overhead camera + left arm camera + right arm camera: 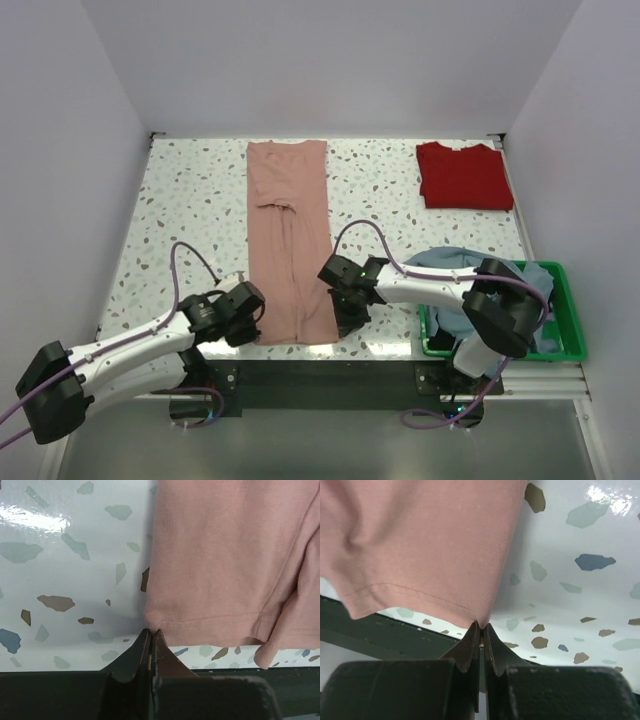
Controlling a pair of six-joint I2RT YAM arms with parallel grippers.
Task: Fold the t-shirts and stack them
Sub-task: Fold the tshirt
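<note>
— So, where is the salmon-pink t-shirt lying?
— On the speckled desk, left of the middle. It is folded lengthwise into a long narrow strip that runs from the far edge to the near edge, and a crease bunches roughly halfway up it.
— And the left arm?
— It reaches in from the near left, and the left jaws are pressed together on the near left corner of that shirt, right at the hem. The left wrist view shows the pink cloth meeting the closed tips, the hem stitching running off to the right and the desk beside it.
— The right arm?
— It comes across from the right, and the right jaws are clamped on the near right corner of the same hem. In the right wrist view a sliver of the pink cloth sits between the tips.
— What about the other shirts?
— A deep red t-shirt lies folded flat in the far right corner of the desk, well apart from the pink one. A light blue-grey t-shirt is heaped in the green basket at the near right, spilling over its left rim by the right arm
</note>
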